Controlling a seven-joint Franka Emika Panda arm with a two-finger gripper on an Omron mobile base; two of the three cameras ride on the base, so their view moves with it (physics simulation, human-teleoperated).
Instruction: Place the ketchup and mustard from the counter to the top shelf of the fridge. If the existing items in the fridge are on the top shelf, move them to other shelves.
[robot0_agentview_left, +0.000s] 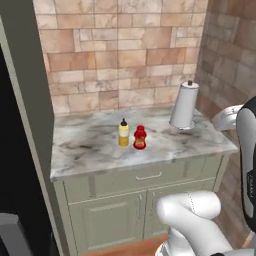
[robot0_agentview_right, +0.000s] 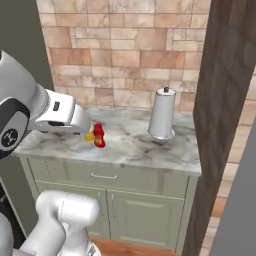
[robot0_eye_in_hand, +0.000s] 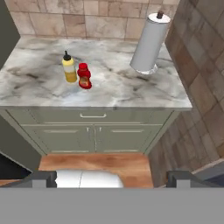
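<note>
Left base view: the mustard and the ketchup stand upright, just beside each other, mid-bench, nearer the front edge than the back wall. A paper towel roll stands well apart, toward the back right corner. The bench is marbled stone over pale green cabinets, with brick tile behind. Neither bottle has been picked up yet.

Right base view: the forearm crosses in front of the mustard, hiding most of it; the ketchup shows beside it. A dark brick wall closes the right side.

Hand view: the gripper hangs well back from the bench front, over the wood floor, jaws spread wide and holding nothing. The bottles nearly touch, so I would judge it best to approach one from its outer side or from above, to avoid tipping its neighbour.
</note>
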